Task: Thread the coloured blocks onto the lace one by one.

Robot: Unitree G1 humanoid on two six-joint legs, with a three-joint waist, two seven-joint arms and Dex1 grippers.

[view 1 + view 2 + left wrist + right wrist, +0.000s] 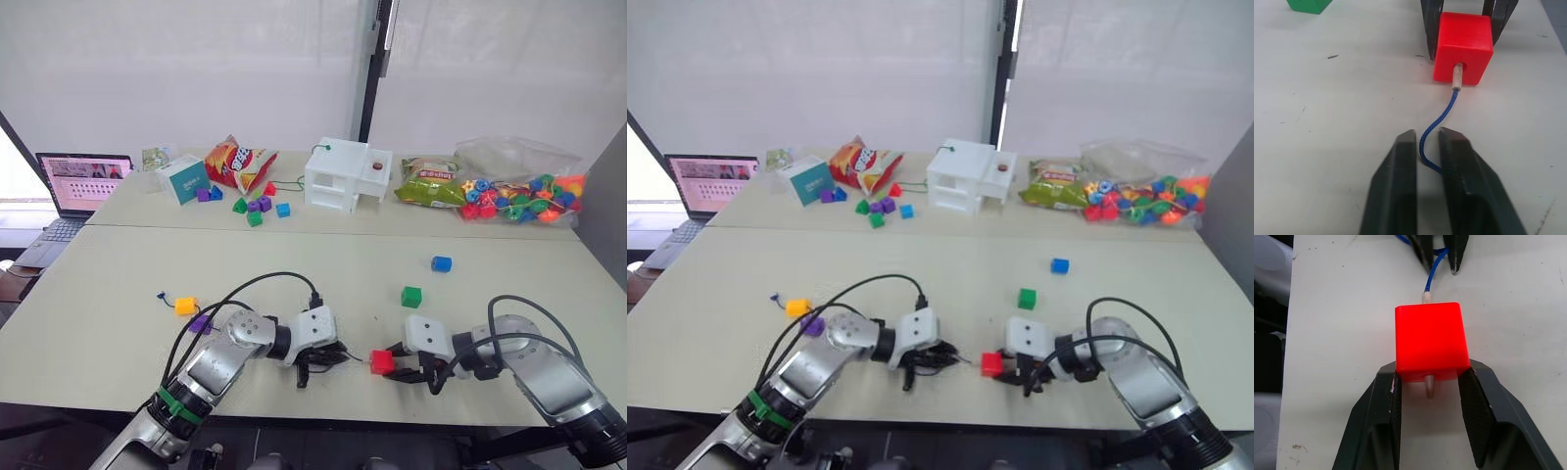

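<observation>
Right wrist view shows the right gripper [1430, 396] clamped on the red block [1431, 342], with the pale stiff tip [1429, 386] of the lace [1434, 269] poking out of the block's near hole, so the tip has passed right through. In the left wrist view the left gripper [1425, 161] is closing on the blue cord just behind the block, its fingers almost together.

As a judgement, the red one is mid-threading: the tip is through but the block is not yet drawn down the cord. The yellow-orange block [186, 305] and purple block [200, 322] lie near the tabletop's left side, seemingly on or beside the lace's far end; whether they are already strung I cannot tell. The green block [410, 296] and blue block [441, 263] sit loose toward the right, clearly still to do.

Both grippers work close to the tabletop's [118, 294] front edge, so little margin lies that way. Open surface stretches toward the middle and back. The green block is the nearest obstacle, just behind the right gripper.
</observation>
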